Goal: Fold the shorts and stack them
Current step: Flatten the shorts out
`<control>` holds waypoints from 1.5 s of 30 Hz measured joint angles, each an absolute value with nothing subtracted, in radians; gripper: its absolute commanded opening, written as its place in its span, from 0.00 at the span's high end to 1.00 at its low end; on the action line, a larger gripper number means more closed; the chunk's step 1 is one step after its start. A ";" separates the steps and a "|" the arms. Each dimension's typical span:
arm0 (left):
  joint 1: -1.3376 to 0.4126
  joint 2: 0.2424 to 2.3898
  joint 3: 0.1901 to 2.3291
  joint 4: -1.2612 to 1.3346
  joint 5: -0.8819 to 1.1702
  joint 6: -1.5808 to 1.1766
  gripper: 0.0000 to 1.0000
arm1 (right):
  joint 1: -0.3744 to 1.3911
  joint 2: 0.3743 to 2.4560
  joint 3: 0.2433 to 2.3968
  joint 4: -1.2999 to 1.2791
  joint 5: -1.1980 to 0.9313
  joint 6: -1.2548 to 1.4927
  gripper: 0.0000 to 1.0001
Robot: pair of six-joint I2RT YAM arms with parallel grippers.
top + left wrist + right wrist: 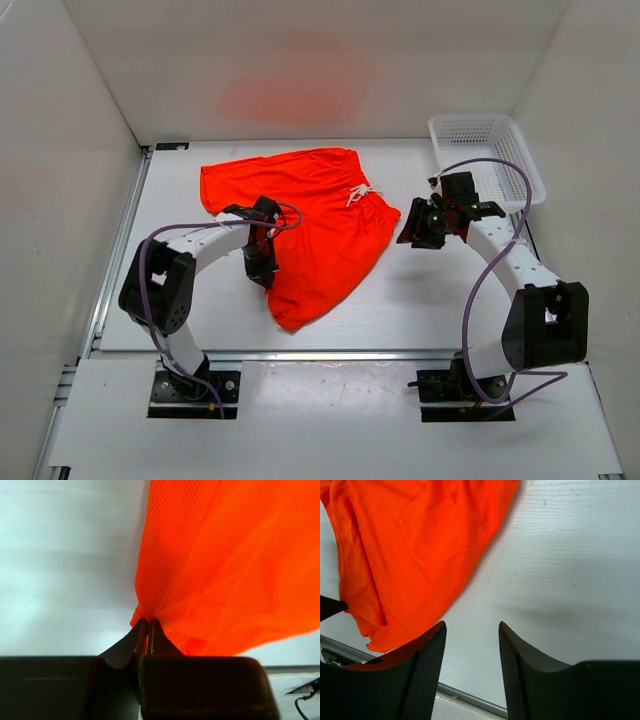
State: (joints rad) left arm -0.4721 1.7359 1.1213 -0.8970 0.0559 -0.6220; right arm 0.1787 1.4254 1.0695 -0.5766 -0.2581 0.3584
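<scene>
The bright orange shorts [318,215] lie on the white table, with the waistband and white drawstring bow [362,193] at the right. My left gripper [262,272] is shut on the shorts' left edge; in the left wrist view the fingertips pinch a bunch of orange mesh [145,622] and the fabric [225,565] fans out from it. My right gripper [412,232] is open and empty just right of the waistband. In the right wrist view its gripper [471,630] hangs above bare table, with the shorts [410,555] at the upper left.
A white plastic mesh basket [486,160] stands at the back right, close behind the right arm. White walls close in the table at the left, back and right. A metal rail [300,353] runs along the table's front edge.
</scene>
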 measured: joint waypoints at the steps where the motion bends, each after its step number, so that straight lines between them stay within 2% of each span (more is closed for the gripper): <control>1: -0.471 1.718 1.126 -0.914 0.049 -0.622 0.90 | 0.179 1.425 1.069 -0.577 -0.258 0.358 0.49; 5: -0.436 1.643 1.155 -0.981 0.029 -0.617 0.90 | 0.179 1.425 1.069 -0.577 -0.258 0.358 0.49; 8: -0.363 1.605 1.173 -1.015 0.018 -0.590 0.85 | 0.179 1.425 1.069 -0.577 -0.258 0.358 0.49; 10: -0.297 1.596 1.179 -1.025 0.014 -0.567 0.90 | 0.179 1.425 1.069 -0.577 -0.258 0.358 0.49; 20: -0.074 1.598 1.189 -1.039 -0.054 -0.531 0.90 | 0.179 1.426 1.069 -0.577 -0.258 0.354 0.49; 22: 0.002 1.610 1.214 -1.035 -0.071 -0.532 0.75 | 0.179 1.427 1.069 -0.576 -0.260 0.354 0.45; 23: 0.041 1.627 1.238 -1.035 -0.076 -0.535 0.58 | 0.179 1.427 1.069 -0.576 -0.264 0.353 0.42; 26: 0.118 1.704 1.301 -1.017 -0.091 -0.534 0.28 | 0.179 1.430 1.069 -0.577 -0.273 0.351 0.32; 27: 0.131 1.732 1.318 -1.015 -0.091 -0.533 0.12 | 0.179 1.430 1.069 -0.577 -0.276 0.350 0.30; 28: 0.134 1.751 1.328 -1.013 -0.091 -0.528 0.00 | 0.179 1.430 1.069 -0.577 -0.279 0.349 0.27; 32: 0.078 1.764 1.346 -1.028 -0.099 -0.540 0.00 | 0.180 1.435 1.069 -0.576 -0.297 0.348 0.24; 34: 0.026 1.738 1.354 -1.037 -0.102 -0.541 0.03 | 0.185 1.449 1.069 -0.569 -0.315 0.357 0.24; 38: -0.084 1.633 1.324 -1.033 -0.079 -0.566 0.23 | 0.198 1.530 1.070 -0.520 -0.362 0.396 0.24; 40: -0.142 1.566 1.258 -1.015 -0.046 -0.588 0.25 | 0.214 1.597 1.078 -0.496 -0.376 0.414 0.24; 43: -0.221 1.512 1.139 -1.002 -0.009 -0.631 0.28 | 0.237 1.728 1.126 -0.475 -0.392 0.440 0.29; 45: -0.253 1.515 1.083 -1.002 0.004 -0.655 0.31 | 0.248 1.811 1.171 -0.460 -0.397 0.454 0.36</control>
